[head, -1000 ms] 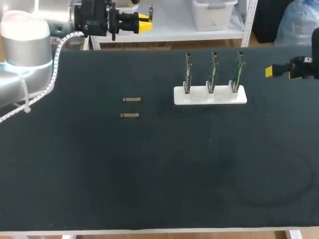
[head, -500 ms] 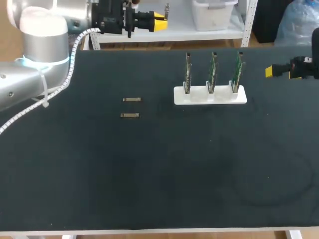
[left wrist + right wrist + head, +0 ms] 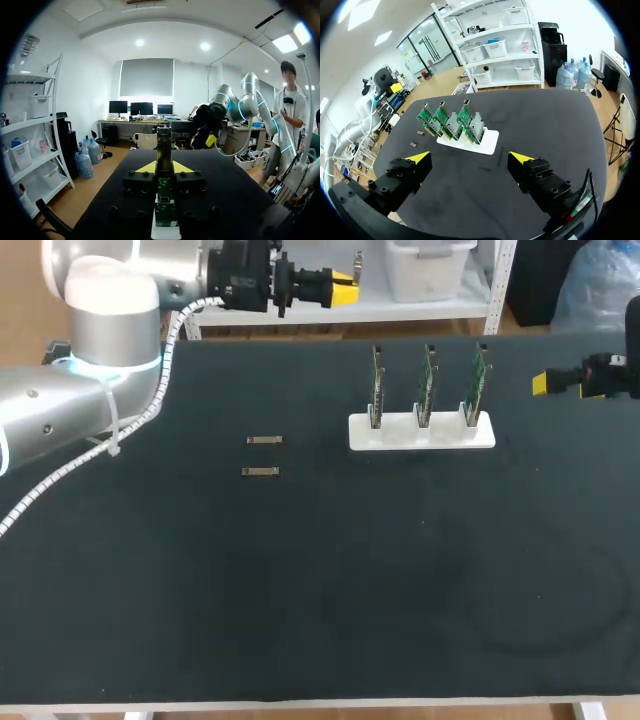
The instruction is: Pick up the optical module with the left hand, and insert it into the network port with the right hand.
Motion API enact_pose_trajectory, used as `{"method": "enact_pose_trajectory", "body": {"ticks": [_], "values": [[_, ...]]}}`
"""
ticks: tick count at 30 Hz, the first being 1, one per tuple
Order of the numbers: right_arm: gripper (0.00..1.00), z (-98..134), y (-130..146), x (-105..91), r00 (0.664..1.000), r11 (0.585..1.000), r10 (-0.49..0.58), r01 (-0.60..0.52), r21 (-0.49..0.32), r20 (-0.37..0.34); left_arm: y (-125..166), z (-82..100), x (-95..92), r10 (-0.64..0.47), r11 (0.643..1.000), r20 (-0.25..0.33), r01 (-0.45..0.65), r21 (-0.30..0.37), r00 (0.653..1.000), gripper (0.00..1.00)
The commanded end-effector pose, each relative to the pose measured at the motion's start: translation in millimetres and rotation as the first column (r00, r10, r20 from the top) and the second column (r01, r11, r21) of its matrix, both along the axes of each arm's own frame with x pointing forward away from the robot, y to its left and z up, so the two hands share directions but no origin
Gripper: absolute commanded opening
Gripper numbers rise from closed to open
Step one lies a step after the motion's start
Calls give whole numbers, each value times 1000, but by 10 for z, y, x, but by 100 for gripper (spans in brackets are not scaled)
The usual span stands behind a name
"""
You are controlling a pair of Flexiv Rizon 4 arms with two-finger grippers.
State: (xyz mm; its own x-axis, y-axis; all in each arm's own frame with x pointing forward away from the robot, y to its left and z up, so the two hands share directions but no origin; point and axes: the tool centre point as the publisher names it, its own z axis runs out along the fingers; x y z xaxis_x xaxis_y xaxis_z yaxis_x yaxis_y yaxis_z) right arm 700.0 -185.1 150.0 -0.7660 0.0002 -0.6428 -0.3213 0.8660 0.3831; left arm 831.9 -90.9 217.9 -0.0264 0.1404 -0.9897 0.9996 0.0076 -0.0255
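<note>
Hovering beyond the far edge of the bench (image 3: 300, 590), near the middle, the left jaws stand only a narrow gap apart and grip an object. At the far right edge, the right jaws are spread wide and empty. Two optical modules (image 3: 264, 440) lie left of centre, one nearer than the other. They are well apart from the white holder (image 3: 421, 432) with its three upright network boards (image 3: 427, 380).
</note>
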Motion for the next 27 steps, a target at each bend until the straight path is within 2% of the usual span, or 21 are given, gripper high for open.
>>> {"method": "enact_pose_trajectory", "body": {"ticks": [1, 10, 27], "values": [[100, 0, 0, 0, 1000, 1000, 0, 0, 0, 0, -61, -13, -14, -7, 1000, -2, 7, -9, 1000, 0], [100, 0, 0, 0, 1000, 1000, 0, 0, 0, 0, -202, -28, -105, -32, 999, -9, 32, -29, 999, 0], [100, 0, 0, 0, 1000, 1000, 0, 0, 0, 0, -353, -88, -87, -48, 998, -26, 47, -44, 998, 0]]}}
